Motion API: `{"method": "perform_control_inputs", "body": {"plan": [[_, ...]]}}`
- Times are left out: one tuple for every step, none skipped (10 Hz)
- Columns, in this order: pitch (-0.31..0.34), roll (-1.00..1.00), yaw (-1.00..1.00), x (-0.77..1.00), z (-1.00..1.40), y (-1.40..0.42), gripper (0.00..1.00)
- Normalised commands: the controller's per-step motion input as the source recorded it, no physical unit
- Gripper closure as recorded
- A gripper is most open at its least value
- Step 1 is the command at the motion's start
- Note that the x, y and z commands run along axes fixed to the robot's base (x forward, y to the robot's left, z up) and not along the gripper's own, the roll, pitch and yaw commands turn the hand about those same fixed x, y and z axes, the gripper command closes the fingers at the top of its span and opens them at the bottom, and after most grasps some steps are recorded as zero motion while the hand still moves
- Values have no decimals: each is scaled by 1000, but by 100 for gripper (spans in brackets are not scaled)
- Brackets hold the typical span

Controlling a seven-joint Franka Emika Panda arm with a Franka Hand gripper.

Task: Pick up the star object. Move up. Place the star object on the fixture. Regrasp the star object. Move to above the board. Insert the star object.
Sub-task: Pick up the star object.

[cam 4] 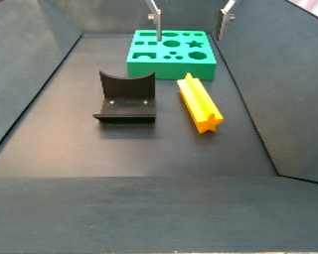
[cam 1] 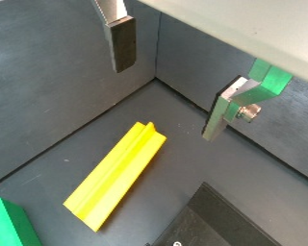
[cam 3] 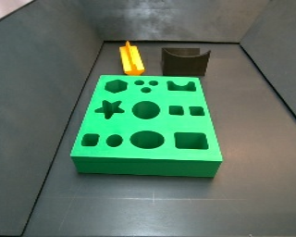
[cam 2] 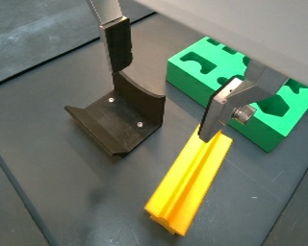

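The star object (cam 4: 199,104) is a long orange-yellow prism lying flat on the dark floor, between the fixture (cam 4: 124,97) and the side wall. Both wrist views show it below my fingers, as the star object (cam 1: 118,173) and the star object (cam 2: 189,178). My gripper (cam 4: 191,15) hangs high above it, open, with nothing between the fingers (cam 2: 115,43). The green board (cam 3: 148,125) lies flat with its star cutout (cam 3: 108,109) facing up. In that view the star object (cam 3: 130,57) and the fixture (cam 3: 185,60) sit behind the board, and the gripper is out of view.
Grey walls (cam 4: 43,60) enclose the floor on the sides and back. The fixture (cam 2: 118,115) stands close beside the board (cam 2: 234,86) and the prism. A corner of the board (cam 1: 5,226) shows in a wrist view.
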Motion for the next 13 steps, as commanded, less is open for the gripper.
{"method": "perform_control_inputs", "body": {"plan": [[4, 0, 0, 0, 0, 0, 0], [0, -10, 0, -37, -3, 0, 0], [0, -17, 269, -31, -246, 114, 0], [0, -13, 631, -137, -360, 269, 0], [0, -4, 757, -160, -400, 229, 0], [0, -16, 754, -180, -443, 211, 0], [0, -19, 717, -226, -460, 257, 0], [0, 0, 263, -29, -114, 89, 0], [0, 0, 0, -20, -11, 0, 0], [0, 0, 0, -240, -71, 0, 0], [0, -17, 129, -297, -31, 57, 0], [0, -20, 189, -226, -49, 66, 0], [0, 0, 91, -3, -83, 0, 0]]}}
